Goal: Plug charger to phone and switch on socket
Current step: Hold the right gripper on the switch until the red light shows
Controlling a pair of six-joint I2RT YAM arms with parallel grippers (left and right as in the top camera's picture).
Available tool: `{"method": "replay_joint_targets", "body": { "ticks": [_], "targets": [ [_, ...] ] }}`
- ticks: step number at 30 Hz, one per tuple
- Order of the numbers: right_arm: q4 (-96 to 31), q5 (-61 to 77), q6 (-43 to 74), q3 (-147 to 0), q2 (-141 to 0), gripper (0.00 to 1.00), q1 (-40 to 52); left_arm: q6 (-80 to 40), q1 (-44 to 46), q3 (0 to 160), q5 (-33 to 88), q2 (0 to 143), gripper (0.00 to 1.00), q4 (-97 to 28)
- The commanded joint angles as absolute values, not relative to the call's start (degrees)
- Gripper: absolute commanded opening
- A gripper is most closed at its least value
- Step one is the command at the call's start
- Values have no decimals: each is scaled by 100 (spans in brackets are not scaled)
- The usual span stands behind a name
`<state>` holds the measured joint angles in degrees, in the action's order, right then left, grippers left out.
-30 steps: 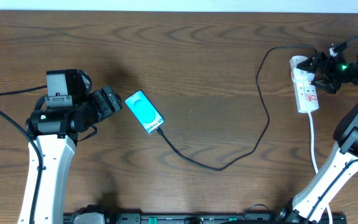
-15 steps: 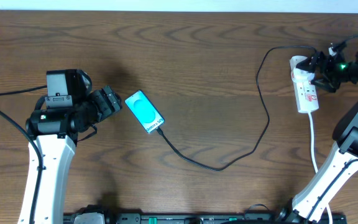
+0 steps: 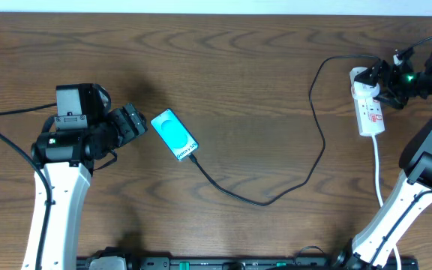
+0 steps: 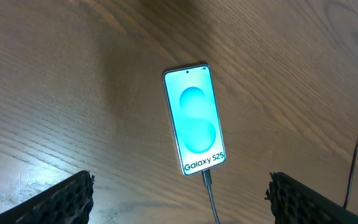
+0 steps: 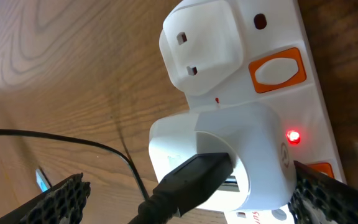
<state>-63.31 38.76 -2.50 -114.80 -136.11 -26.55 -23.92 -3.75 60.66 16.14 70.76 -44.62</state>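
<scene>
Brown wooden table (image 3: 238, 67). At the left, the left gripper (image 3: 135, 123) stands wide open and empty, just beside the phone (image 3: 175, 135), which lies flat with its screen lit. The charger (image 3: 265, 201) is plugged into the phone and runs right to the white adapter (image 5: 229, 155) on the socket (image 3: 370, 116). The right gripper (image 3: 387, 81) hangs wide open over the adapter, and a red light (image 5: 293, 136) glows on the socket.

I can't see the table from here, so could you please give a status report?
Left gripper open beside phone; right gripper open over socket. Charger plugged into phone; socket's red lamp lit. Nothing in the way.
</scene>
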Motion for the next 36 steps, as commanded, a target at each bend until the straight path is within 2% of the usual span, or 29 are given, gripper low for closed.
{"method": "replay_joint_targets", "body": {
  "ticks": [1,36],
  "targets": [
    [-6361,4060,-174,-11463,-13655,99,-2473,-2296,-401,6143,1535,7017,90,-4475],
    [-6493,4108,-134,-11692,-13651,99,-2982,-2294,-401,6143,1535,7017,90,-4541]
  ]
}}
